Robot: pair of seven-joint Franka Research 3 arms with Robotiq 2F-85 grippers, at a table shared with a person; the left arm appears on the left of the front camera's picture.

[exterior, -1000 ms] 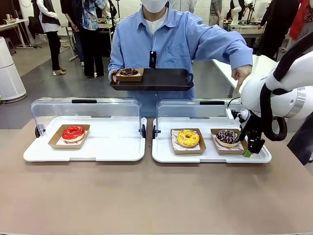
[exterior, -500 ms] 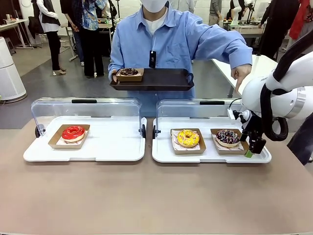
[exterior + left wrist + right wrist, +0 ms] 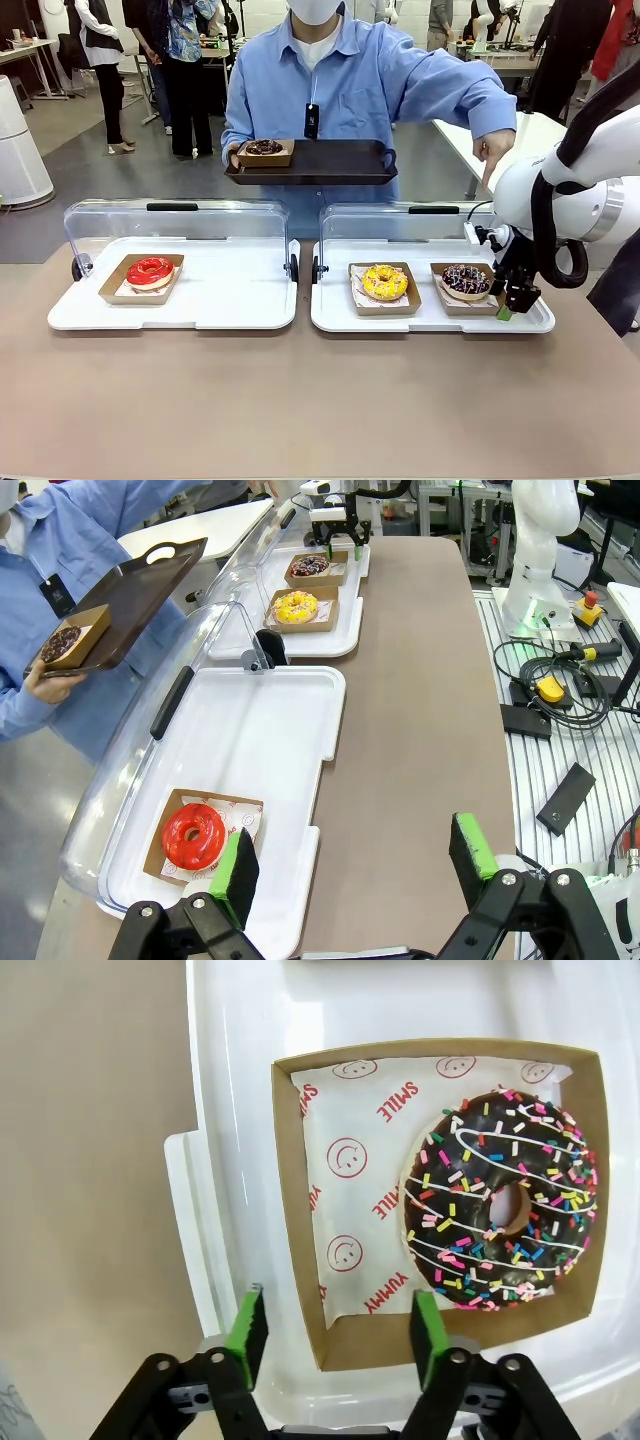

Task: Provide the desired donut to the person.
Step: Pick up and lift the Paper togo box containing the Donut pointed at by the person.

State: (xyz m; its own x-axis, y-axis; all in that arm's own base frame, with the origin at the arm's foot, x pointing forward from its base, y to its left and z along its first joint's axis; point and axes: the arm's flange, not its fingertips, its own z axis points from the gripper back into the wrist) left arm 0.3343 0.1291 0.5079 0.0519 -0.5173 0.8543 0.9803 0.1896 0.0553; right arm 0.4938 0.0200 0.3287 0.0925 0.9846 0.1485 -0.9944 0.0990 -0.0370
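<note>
Green pads of the right gripper stand apart around the box wall just ahead, ready to pinch, because the person's hand points at this sprinkle donut

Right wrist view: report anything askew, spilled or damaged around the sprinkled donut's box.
Nothing spilled or damaged. The chocolate sprinkled donut sits off-centre in its cardboard box, pushed against one wall, leaving much of the printed paper liner bare. The right claw straddles a corner of the box, jaws apart.
</note>
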